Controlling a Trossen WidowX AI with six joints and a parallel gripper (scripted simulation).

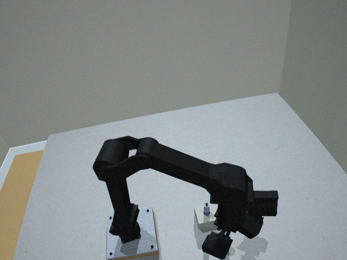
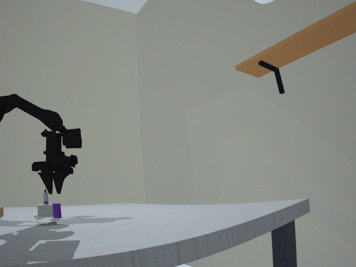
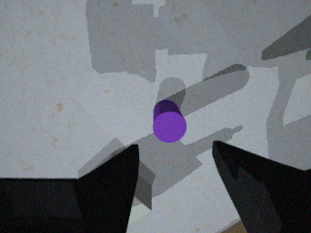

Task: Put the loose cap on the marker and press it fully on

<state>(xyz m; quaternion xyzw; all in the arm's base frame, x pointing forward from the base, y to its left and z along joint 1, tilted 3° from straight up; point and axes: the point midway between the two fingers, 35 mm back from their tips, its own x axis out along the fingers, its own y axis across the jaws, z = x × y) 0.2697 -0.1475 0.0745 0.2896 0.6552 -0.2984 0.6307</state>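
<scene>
Two dark fingers of the gripper hang spread apart with nothing between them, pointing straight down above the counter. Seen from the wrist, the purple cap stands upright on the counter below the gap between the fingers, apart from both, its round top facing the camera and its long shadow running off to the right. From the exterior view the cap stands just beside the pale holder block, on the block's near side, and the fingertips hover well above its top without touching it.

The marker stands upright in the holder block, a slim white barrel with a purple band near its foot and a dark bare tip; the left fingertip comes down level with that tip, just beside it. From the top view the marker and the holder block show to the left of the black wrist, while the gripper body hides the cap.

The arm rises from a grey base plate and bends forward and down over the block. An orange wall shelf on a black bracket hangs at the upper right.
</scene>
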